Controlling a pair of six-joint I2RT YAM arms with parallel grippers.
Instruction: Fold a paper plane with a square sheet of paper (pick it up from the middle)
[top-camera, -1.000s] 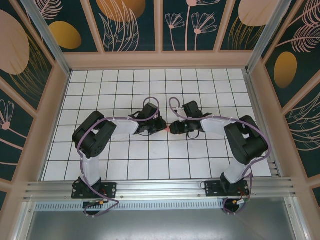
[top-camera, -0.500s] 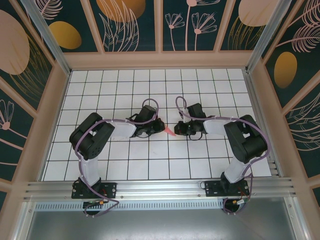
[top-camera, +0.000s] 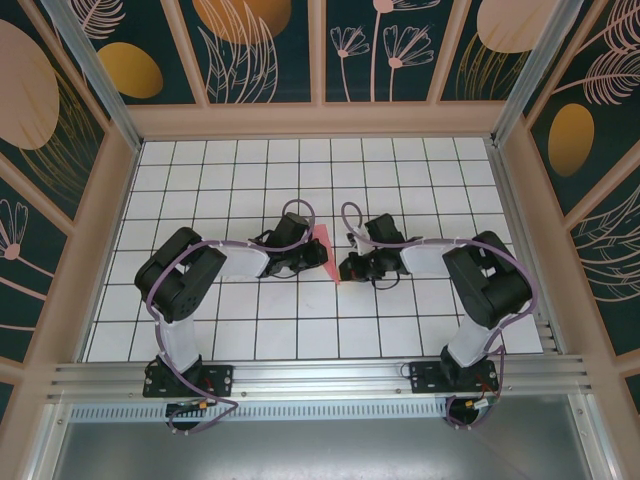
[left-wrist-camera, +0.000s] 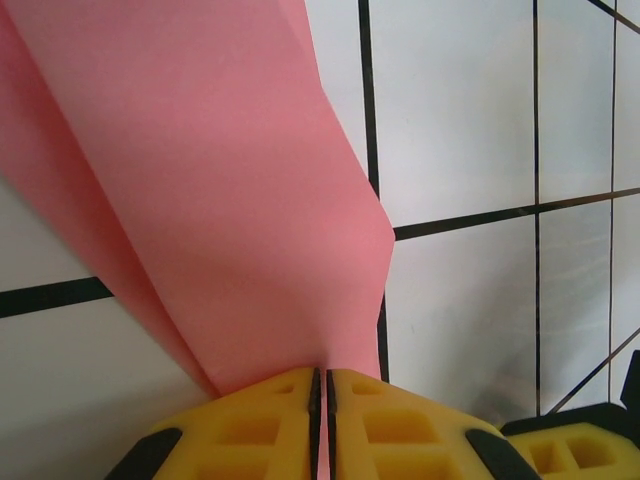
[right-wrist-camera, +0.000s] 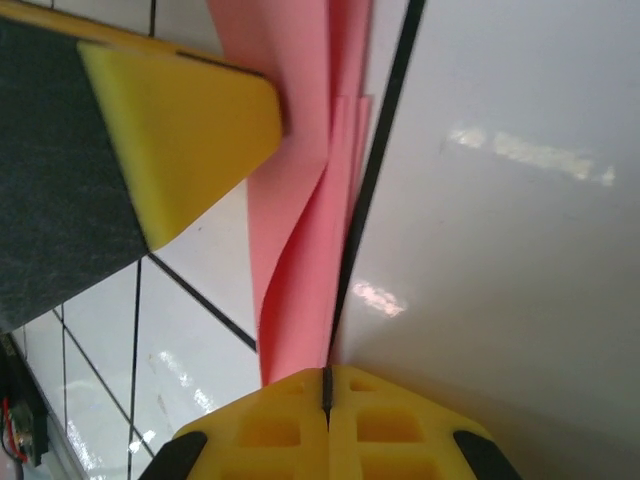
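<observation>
The salmon-pink sheet of paper is folded into a narrow strip and lies between my two grippers on the middle of the grid table. My left gripper is slightly open at one end; in the left wrist view the paper shows in the narrow gap between the yellow jaws. My right gripper is shut on the layered fold, which runs into the seam of its jaws. One of the left gripper's yellow fingers shows pressed against the paper further up.
White tiled tabletop with black grid lines lies under both arms. Peach walls fence it at the back and sides, and a metal rail carries the arm bases at the near edge.
The right gripper has shut on the paper. It moved slightly toward the near edge, and the pink paper now shows as a longer strip between the grippers instead of a small speck.
</observation>
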